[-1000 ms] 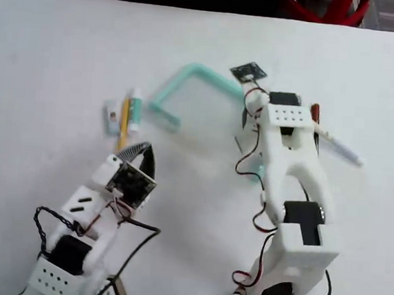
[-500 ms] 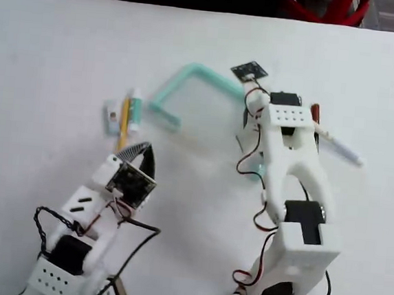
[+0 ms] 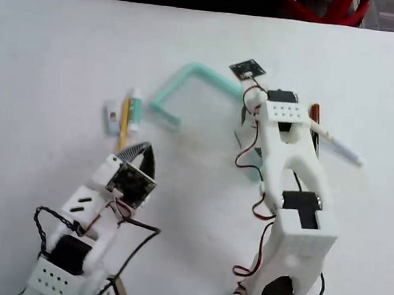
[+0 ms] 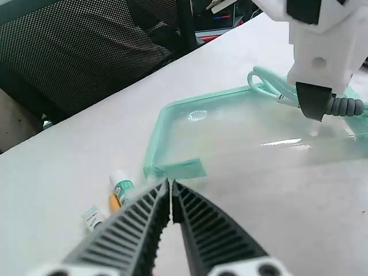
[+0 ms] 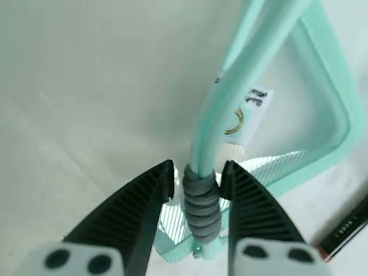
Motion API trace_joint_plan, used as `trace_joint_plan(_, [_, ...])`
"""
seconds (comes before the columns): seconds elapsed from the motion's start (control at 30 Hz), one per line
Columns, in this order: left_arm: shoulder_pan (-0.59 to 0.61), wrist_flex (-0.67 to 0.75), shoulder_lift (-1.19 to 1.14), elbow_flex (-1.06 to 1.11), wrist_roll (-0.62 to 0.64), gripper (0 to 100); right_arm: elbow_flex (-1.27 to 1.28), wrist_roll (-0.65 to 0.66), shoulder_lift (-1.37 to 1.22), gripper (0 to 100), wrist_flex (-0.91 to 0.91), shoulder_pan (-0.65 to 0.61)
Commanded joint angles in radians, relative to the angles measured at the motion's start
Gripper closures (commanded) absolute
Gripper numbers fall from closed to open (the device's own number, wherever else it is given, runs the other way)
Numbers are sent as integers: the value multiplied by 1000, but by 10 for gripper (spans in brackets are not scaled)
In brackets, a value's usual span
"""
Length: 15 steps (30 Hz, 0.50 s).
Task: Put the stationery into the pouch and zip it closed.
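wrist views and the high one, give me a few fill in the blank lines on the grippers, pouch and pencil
1. The left gripper hangs over the table with its jaws ___.
2. The right gripper straddles the ___ sleeve on the pouch's cord.
3. The yellow pencil lies ___ the pouch, on the table.

Missing words: shut; grey; outside
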<state>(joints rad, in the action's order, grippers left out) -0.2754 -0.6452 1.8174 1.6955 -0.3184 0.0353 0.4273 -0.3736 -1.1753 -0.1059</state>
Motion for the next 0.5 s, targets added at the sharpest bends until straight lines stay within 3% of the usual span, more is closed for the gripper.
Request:
trace_joint_plan(0.0, [-4, 21, 2, -3, 5, 969, -25, 11, 2, 902, -35, 15])
trace_joint_plan(0.2, [-25, 21, 2, -3, 5, 969, -64, 6, 2, 795, -105, 45])
trace_joint_plan(0.47, [-25, 21, 2, -3, 5, 969, -91, 11, -5, 800, -142, 68])
